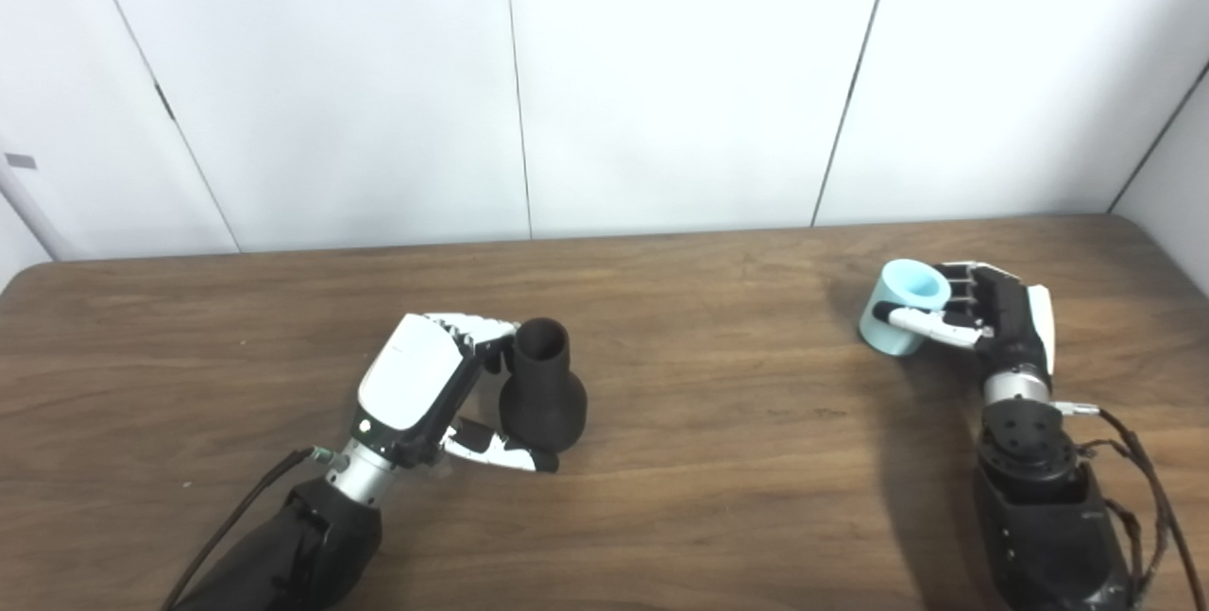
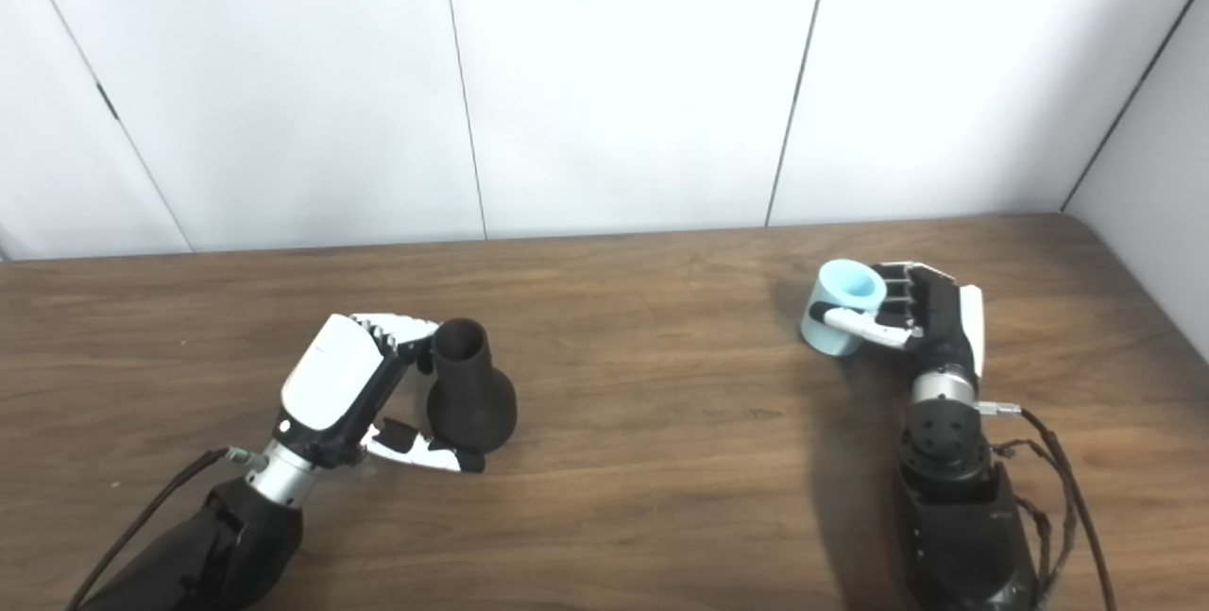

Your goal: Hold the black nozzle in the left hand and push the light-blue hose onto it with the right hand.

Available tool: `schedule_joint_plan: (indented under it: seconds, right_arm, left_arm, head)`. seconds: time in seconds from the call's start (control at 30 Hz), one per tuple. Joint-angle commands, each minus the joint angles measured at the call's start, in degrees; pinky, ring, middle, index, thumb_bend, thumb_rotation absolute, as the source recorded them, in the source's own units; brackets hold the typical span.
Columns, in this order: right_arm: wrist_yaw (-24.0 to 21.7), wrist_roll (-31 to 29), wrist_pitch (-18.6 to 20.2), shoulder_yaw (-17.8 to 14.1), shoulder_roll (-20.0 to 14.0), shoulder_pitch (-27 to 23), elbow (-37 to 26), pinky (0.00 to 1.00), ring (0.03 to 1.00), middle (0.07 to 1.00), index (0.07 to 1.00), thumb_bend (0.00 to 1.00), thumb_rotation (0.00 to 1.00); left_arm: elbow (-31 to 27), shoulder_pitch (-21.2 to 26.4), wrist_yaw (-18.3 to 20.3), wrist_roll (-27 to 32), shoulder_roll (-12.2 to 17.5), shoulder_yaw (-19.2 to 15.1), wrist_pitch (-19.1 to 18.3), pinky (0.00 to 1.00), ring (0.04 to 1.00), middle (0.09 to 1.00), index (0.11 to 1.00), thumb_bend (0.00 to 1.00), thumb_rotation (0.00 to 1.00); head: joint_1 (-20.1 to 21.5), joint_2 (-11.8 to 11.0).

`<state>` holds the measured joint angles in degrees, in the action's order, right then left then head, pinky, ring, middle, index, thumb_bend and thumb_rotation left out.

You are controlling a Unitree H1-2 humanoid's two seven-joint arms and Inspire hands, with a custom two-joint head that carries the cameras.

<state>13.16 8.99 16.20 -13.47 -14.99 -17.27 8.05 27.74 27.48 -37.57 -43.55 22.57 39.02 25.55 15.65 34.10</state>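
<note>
While both arms come in from the bottom edge, each hand is at its own part, well apart on the wooden table point(image 1: 718, 460). Left hand point(image 1: 425, 389) sits around 9 o'clock from table centre, wrapped around the black nozzle point(image 1: 541, 389): fingers point(image 1: 482, 328) curl over at the narrow neck, thumb point(image 1: 501, 452) lies along the bulb's base on the near side. Nozzle stands upright on the table, wide bulb down, open neck up, tilted slightly. Contact at neck and base looks real, so I read it as grasped.

Right hand point(image 1: 982, 313) is near 3 o'clock, close to the table's far right. It's clasped on the light-blue hose point(image 1: 905, 305), a short thick tube piece with its open end facing up and toward 1 o'clock. Thumb point(image 1: 930, 324) crosses its near side, fingers behind it. Whether the hose's lower end touches the table is unclear.

White panelled wall point(image 1: 661, 73) at 12 o'clock.
</note>
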Motion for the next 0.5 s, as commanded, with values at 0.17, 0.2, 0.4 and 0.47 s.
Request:
schedule_joint_plan:
  seconds: [0.17,0.2,0.4,0.47]
  right_arm:
    - [-2.9,0.5,4.5,1.9,-0.9,-3.4,-15.3,0.36,0.416,0.499,0.496,0.52,0.0]
    - [-3.4,0.2,5.6,2.1,-0.6,-3.6,-16.7,0.35,0.416,0.497,0.496,0.52,0.0]
    - [-5.8,-0.3,9.8,4.1,0.8,-5.0,-23.0,0.37,0.435,0.493,0.489,0.52,0.0]
    - [-6.5,0.0,10.5,4.9,1.4,-6.0,-24.2,0.38,0.439,0.485,0.492,0.52,0.0]
  left_arm:
    - [9.7,-13.1,-2.0,3.5,-8.7,6.6,1.4,0.32,0.364,0.441,0.52,0.52,0.0]
    - [9.8,-13.1,-1.9,3.3,-8.8,6.5,1.4,0.32,0.366,0.44,0.52,0.52,0.0]
    - [10.5,-13.2,-3.0,2.8,-9.3,6.4,1.4,0.28,0.325,0.419,0.519,0.52,0.0]
    - [10.3,-13.2,-3.1,2.8,-9.4,6.5,1.4,0.26,0.308,0.41,0.517,0.52,0.0]
  head:
    - [-0.5,0.1]
    - [-0.5,0.1]
    - [-0.7,0.1]
    - [-0.8,0.1]
